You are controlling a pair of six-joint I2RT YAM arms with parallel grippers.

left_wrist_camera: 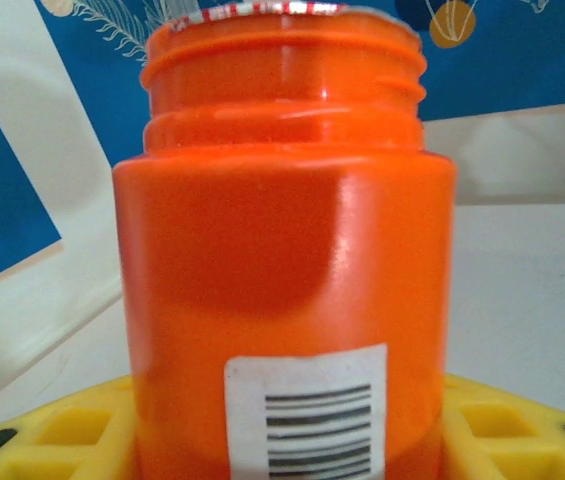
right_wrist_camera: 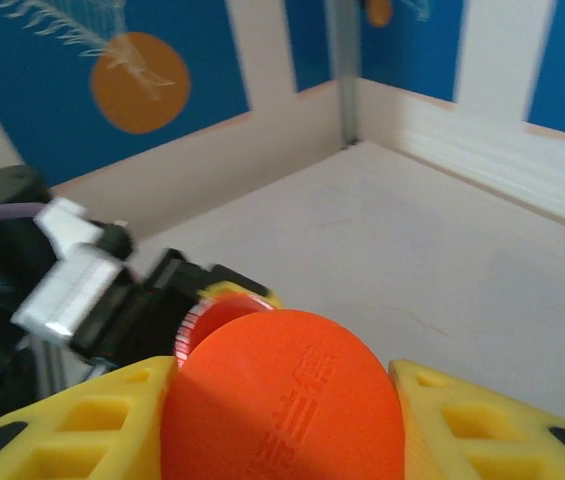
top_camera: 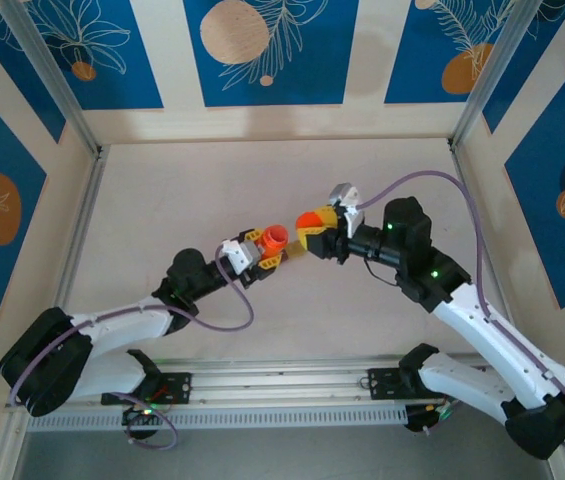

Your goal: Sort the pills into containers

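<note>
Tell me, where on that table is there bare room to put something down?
The table is bare from the back wall down to the middle, and again between the left arm and right arm, ahead of the rail. Crowded: the middle, where the left fingers hold the orange bottle and the right fingers the orange cap, close together.

In the yellow right pincer (right_wrist_camera: 284,412), orange cap (right_wrist_camera: 282,395); orange bottle (right_wrist_camera: 212,318) just behind
</note>
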